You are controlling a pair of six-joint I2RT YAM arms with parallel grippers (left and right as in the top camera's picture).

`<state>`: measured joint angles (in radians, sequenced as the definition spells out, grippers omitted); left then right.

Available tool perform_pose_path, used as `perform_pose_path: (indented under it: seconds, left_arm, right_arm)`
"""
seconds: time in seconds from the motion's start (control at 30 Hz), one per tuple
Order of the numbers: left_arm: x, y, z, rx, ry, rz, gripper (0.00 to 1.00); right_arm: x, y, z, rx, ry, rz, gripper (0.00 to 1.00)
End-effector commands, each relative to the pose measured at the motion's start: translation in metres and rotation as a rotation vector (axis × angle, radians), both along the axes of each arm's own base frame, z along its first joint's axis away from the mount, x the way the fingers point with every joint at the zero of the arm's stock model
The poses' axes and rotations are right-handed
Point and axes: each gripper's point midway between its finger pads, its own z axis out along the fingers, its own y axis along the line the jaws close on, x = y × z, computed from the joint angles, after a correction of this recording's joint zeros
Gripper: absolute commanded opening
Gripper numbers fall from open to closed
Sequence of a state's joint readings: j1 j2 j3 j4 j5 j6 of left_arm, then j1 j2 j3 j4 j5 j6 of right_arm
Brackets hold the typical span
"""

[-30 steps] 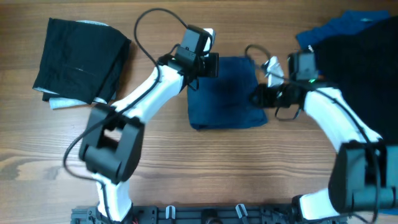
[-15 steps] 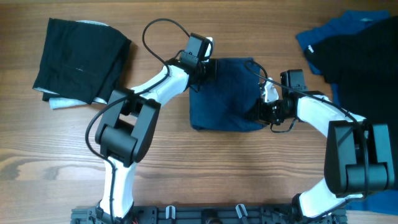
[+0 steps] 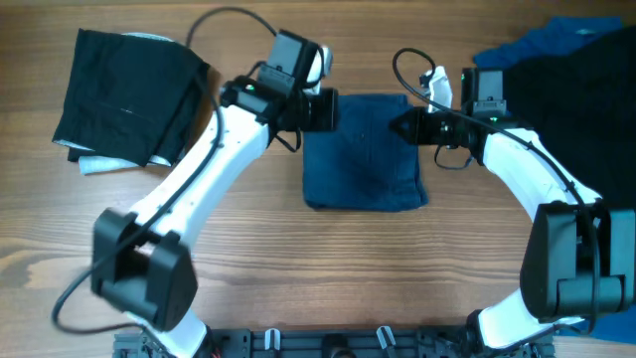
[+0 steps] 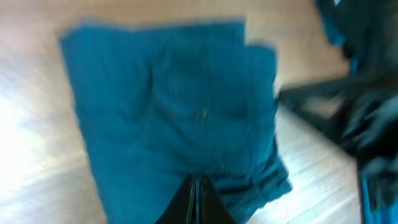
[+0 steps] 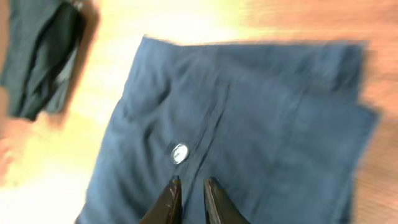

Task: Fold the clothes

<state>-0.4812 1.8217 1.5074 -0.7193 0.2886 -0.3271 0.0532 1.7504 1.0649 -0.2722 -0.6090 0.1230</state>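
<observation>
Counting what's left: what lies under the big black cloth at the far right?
A brighter blue cloth sticks out from beneath the black cloth; its remainder is covered.

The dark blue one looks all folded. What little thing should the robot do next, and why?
Probably bring the left gripper down to the navy garment. It lies as a flat folded rectangle. The left gripper is shut, the right gripper is barely parted, neither seems to hold cloth, and loose clothes wait on the right.

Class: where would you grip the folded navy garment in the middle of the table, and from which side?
Grip the navy garment by its right edge, coming in low from the right: it lies flat, a layered rectangle, so probably only edges offer a pinch.
</observation>
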Motion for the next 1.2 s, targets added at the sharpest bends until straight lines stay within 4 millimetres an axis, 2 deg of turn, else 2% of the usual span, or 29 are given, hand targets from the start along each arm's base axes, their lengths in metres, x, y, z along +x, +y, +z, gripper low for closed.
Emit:
perform_pose_path:
  seconds: [0.0,0.1,0.17,0.23,0.3,0.4,0.5,0.57,0.63,0.7,0.77,0.87,0.93,1.1,1.17]
  left_arm:
    - [-0.026,-0.012,-0.047,-0.056,0.186,-0.068,0.04]
    - [-0.035,-0.013,-0.072,-0.054,0.262,-0.077,0.04]
    - [-0.04,-0.014,-0.084,-0.044,0.296,-0.082,0.04]
    - [-0.045,-0.014,-0.09,-0.033,0.317,-0.087,0.04]
    - [-0.053,-0.017,-0.093,-0.021,0.335,-0.1,0.04]
    - [-0.064,-0.022,-0.097,-0.008,0.355,-0.12,0.04]
    - [-0.076,-0.024,-0.102,0.016,0.376,-0.137,0.04]
    - [-0.076,-0.02,-0.105,0.052,0.369,-0.129,0.04]
    - [-0.079,-0.016,-0.107,0.067,0.381,-0.124,0.04]
    - [-0.085,-0.011,-0.109,0.094,0.407,-0.117,0.04]
    - [-0.091,0.001,-0.112,0.151,0.435,-0.102,0.04]
    - [-0.098,0.007,-0.116,0.177,0.458,-0.097,0.04]
    - [-0.101,0.009,-0.124,0.178,0.46,-0.096,0.04]
    - [-0.106,0.014,-0.154,0.162,0.448,-0.047,0.04]
    - [-0.109,0.015,-0.157,0.164,0.456,-0.041,0.04]
  right_arm:
    - [0.025,-0.021,0.004,-0.105,-0.094,-0.082,0.11]
    - [0.036,-0.022,-0.007,-0.108,-0.114,-0.087,0.09]
    - [0.042,-0.021,-0.022,-0.112,-0.117,-0.081,0.09]
    - [0.048,-0.021,-0.042,-0.112,-0.108,-0.081,0.09]
    - [0.054,-0.021,-0.073,-0.111,-0.092,-0.083,0.09]
    - [0.057,-0.021,-0.103,-0.113,-0.075,-0.083,0.08]
    - [0.057,-0.021,-0.111,-0.116,-0.072,-0.078,0.08]
    - [0.062,-0.018,-0.099,-0.101,-0.105,-0.07,0.07]
    - [0.067,-0.011,-0.077,-0.063,-0.155,-0.046,0.09]
    - [0.071,-0.009,-0.049,-0.035,-0.196,-0.051,0.09]
    - [0.072,-0.013,-0.013,-0.012,-0.229,-0.083,0.08]
    - [0.066,-0.019,0.019,-0.023,-0.259,-0.096,0.09]
    - [0.062,-0.023,0.024,-0.035,-0.251,-0.108,0.09]
    - [0.052,-0.025,0.011,-0.083,-0.209,-0.076,0.09]
    - [0.052,-0.03,0.008,-0.106,-0.203,-0.092,0.1]
